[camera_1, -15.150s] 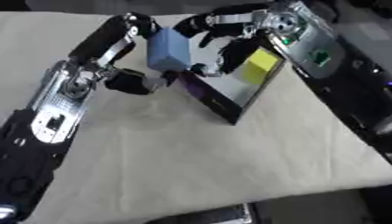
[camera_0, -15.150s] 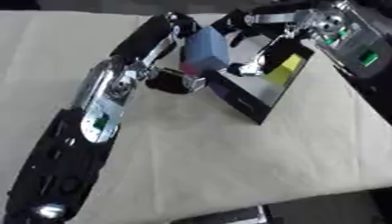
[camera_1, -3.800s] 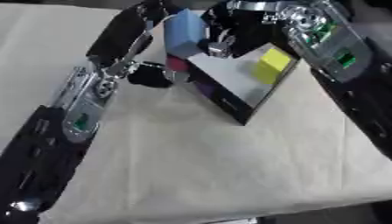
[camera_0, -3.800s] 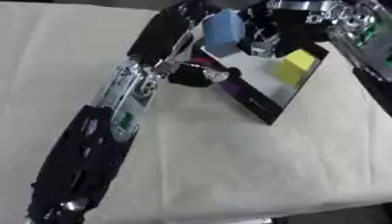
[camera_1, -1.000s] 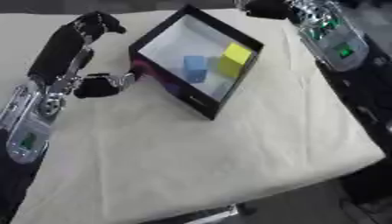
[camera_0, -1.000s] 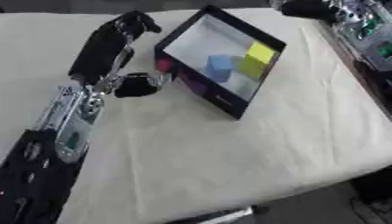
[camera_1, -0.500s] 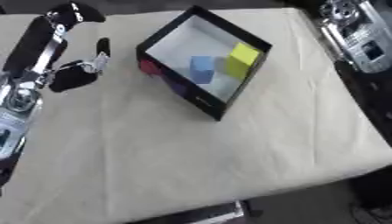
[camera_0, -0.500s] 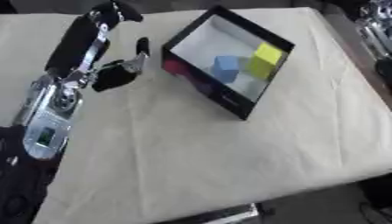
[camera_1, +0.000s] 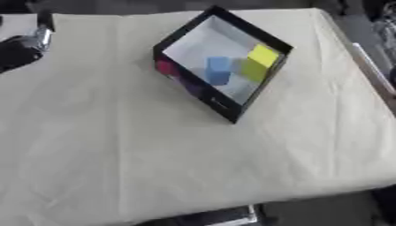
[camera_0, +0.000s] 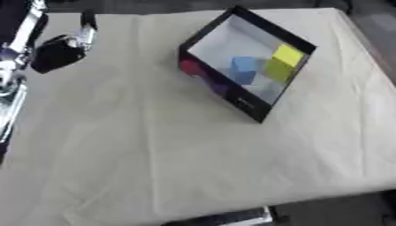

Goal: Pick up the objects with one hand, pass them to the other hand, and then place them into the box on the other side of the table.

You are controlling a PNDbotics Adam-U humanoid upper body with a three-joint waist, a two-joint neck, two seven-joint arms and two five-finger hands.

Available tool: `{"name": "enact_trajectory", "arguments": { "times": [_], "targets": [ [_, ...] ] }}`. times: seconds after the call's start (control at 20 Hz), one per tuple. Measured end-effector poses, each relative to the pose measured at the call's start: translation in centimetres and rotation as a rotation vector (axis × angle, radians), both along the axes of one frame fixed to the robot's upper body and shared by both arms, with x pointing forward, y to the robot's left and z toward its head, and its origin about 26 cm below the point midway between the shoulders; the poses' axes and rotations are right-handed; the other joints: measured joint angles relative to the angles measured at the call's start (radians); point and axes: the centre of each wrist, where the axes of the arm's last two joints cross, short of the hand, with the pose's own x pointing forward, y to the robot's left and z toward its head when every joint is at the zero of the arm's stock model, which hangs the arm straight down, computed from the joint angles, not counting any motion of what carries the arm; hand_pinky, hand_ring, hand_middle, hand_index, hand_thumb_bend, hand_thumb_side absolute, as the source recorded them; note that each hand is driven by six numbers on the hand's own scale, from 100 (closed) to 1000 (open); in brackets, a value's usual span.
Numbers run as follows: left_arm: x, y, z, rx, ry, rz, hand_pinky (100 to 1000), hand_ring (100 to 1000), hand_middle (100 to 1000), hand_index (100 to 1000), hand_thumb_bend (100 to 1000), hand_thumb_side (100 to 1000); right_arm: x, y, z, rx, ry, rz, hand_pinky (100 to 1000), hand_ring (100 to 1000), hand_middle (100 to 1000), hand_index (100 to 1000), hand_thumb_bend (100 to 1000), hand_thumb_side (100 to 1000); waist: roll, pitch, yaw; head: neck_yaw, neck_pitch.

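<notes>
Left eye view: a black-walled box [camera_0: 246, 104] sits on the cream tablecloth [camera_0: 193, 159] toward the far middle-right of the table, turned so its corners point roughly toward and away from the camera; its long axis runs from upper left to lower right. Its pale floor holds a blue block [camera_0: 243, 69] and a yellow block [camera_0: 283, 62] side by side, the yellow one nearer the right-hand wall; whether they touch cannot be told. The blue block stands upright near the middle of the floor. A reddish patch marks the box's outer left wall. The left arm [camera_0: 15, 75] runs along the left edge, and the left hand [camera_0: 62, 49] shows at the upper left as a dark mass with a pale finger-like part above it, well apart from the box; whether its fingers are spread or curled cannot be told. It holds nothing that can be made out. Right eye view: the same box [camera_1: 220, 106] and blocks appear shifted left. Only a part of the left hand [camera_1: 21, 47] shows at the left edge. A part of the right hand shows at the upper right edge.
</notes>
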Motion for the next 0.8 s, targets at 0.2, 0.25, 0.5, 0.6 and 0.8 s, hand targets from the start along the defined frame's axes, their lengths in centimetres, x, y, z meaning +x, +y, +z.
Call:
{"name": "enact_trajectory", "arguments": {
  "times": [0.2, 0.25, 0.5, 0.6, 0.8],
  "targets": [
    [-0.5, 4.2, 1.8, -0.011, 0.067, 0.053, 803, 744, 707, 799, 100, 675, -0.6, -1.0, -0.2, 0.055, -0.025, -0.039, 684, 963, 904, 1000, 100, 584, 0.000, 0.000, -0.004, 0.018, 0.000],
    [-0.7, 5.3, 2.2, -0.007, 0.072, 0.069, 803, 745, 707, 799, 100, 672, -0.8, -1.2, -0.2, 0.073, -0.030, -0.054, 685, 964, 905, 1000, 100, 584, 0.001, 0.000, -0.006, 0.024, 0.000],
    [-1.4, 9.7, 3.0, 0.037, 0.085, 0.150, 805, 748, 713, 801, 100, 674, -1.3, -1.6, -0.1, 0.127, -0.069, -0.104, 688, 969, 917, 1000, 100, 575, 0.006, 0.000, -0.008, 0.059, 0.000],
    [-1.6, 10.9, 2.9, 0.047, 0.107, 0.175, 808, 747, 710, 800, 100, 652, -1.4, -1.8, -0.1, 0.135, -0.079, -0.123, 681, 964, 919, 995, 100, 576, 0.006, 0.000, -0.010, 0.074, 0.000],
    [-1.7, 12.8, 2.6, 0.069, 0.144, 0.220, 810, 750, 712, 802, 100, 638, -1.6, -2.0, -0.2, 0.158, -0.085, -0.153, 681, 966, 921, 998, 100, 575, 0.006, 0.000, -0.011, 0.101, 0.000]
  ]
}}
